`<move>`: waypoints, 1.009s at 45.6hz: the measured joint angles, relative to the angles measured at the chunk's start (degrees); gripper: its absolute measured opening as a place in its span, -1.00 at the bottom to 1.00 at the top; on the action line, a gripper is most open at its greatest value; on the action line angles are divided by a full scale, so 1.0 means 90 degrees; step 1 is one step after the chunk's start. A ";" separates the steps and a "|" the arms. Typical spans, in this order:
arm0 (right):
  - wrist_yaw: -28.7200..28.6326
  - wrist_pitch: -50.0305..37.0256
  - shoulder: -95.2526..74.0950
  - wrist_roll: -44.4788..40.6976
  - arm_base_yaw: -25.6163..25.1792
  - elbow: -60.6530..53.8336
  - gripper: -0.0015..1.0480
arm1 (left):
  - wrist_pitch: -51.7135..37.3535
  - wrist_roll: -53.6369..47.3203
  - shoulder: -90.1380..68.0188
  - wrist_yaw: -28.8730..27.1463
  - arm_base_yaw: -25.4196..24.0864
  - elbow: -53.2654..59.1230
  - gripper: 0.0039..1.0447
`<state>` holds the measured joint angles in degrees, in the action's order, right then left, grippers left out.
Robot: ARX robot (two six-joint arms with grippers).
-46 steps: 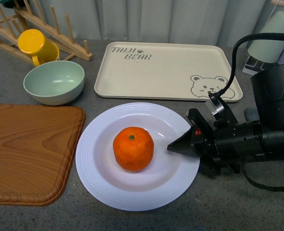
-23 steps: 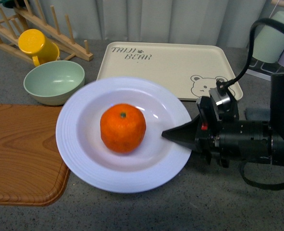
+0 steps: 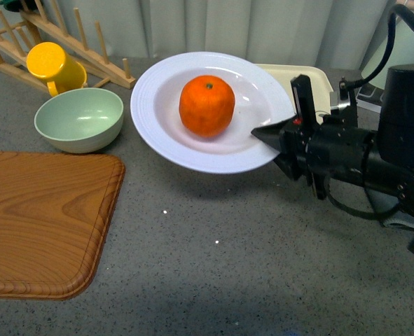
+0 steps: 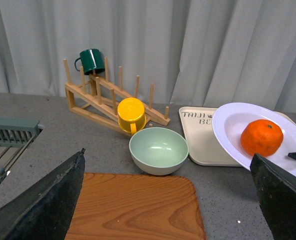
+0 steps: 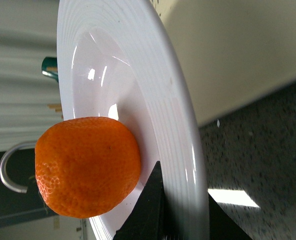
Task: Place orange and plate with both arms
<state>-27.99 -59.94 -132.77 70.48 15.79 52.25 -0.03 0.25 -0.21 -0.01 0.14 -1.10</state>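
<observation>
Plate [image 3: 157, 105] with orange [image 3: 207, 105] pinched at rim by right fingers [image 3: 271, 132]; left fingers [image 4: 47, 200] wide.

The round bright orange fruit [image 3: 207, 105] has a green stem dimple. The large round white plate [image 3: 148, 105] has concentric ridges on its rim. The right end effector [image 3: 264, 131] is black. Elsewhere show a pale green round bowl [image 3: 79, 119], a yellow mug [image 3: 51, 66], a brown wood-grained board [image 3: 42, 220] and a grey white-flecked bench [image 3: 228, 266].

Grey table [image 3: 214, 280] bears wooden board [image 3: 42, 217], green bowl [image 3: 79, 119], rack [image 3: 112, 72], beige tray [image 4: 200, 140].
</observation>
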 joint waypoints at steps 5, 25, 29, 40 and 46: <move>0.0648 0.0444 -0.0194 0.0163 0.0141 0.0588 -0.92 | 0.0000 0.0000 0.0000 0.0000 0.0000 0.0000 0.88; 0.1899 0.2358 -0.1095 0.0529 0.0515 0.2744 -0.92 | 0.0000 0.0002 0.0000 0.0000 0.0000 0.0000 0.88; 0.1953 0.2720 -0.1163 0.0563 0.0546 0.3038 -0.92 | 0.0000 0.0002 0.0000 0.0000 0.0000 0.0000 0.88; 0.1989 0.3728 -0.1243 0.0335 0.0583 0.3529 -0.91 | 0.0000 0.0000 0.0000 0.0000 0.0000 0.0000 0.88; 0.1984 0.3949 -0.1243 0.0204 0.0576 0.3597 -0.57 | 0.0000 0.0000 0.0000 0.0000 0.0000 0.0000 0.88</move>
<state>-10.13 -24.40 -143.96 72.31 20.97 84.62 -0.03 0.25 -0.21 -0.01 0.14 -1.10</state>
